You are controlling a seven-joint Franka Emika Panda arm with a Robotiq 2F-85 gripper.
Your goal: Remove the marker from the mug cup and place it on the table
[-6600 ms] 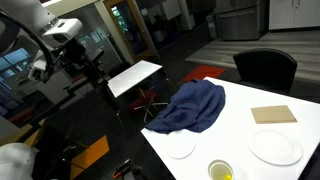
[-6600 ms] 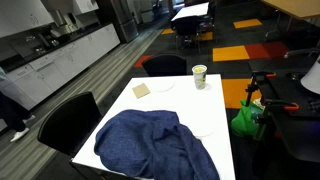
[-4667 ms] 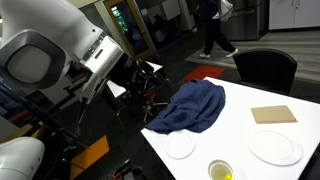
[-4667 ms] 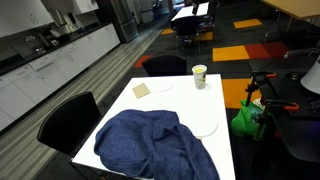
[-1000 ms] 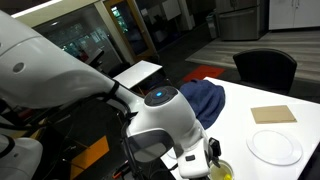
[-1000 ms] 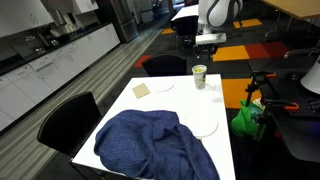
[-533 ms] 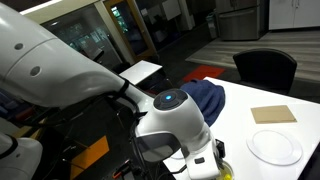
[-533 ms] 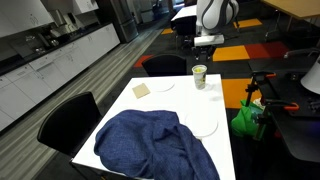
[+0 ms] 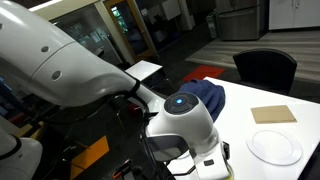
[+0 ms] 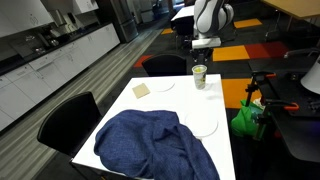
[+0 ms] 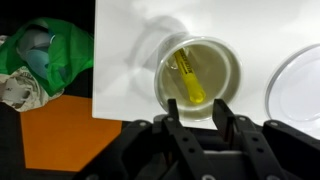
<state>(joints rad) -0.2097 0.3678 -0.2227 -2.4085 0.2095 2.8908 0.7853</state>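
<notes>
The mug cup (image 11: 198,78) is a small round clear cup near the table's (image 11: 130,60) corner. The yellow marker (image 11: 190,75) lies slanted inside it. In the wrist view my gripper (image 11: 197,112) hangs right above the cup's near rim. Its two dark fingers (image 11: 172,112) stand apart with nothing between them. In an exterior view the gripper (image 10: 203,45) hovers just over the cup (image 10: 200,76) at the table's far end. In an exterior view the arm's wrist (image 9: 190,125) hides the cup and marker.
A blue cloth (image 10: 150,145) covers the near half of the table. A tan board (image 10: 141,90), a white plate (image 10: 163,84) and a saucer (image 10: 203,125) lie around the cup. A green bag (image 11: 45,55) sits on the floor past the table's edge.
The arm has moved a long way across and down to just over the cup. Its wrist now covers the cup in the exterior view where the rim still showed one second ago.
</notes>
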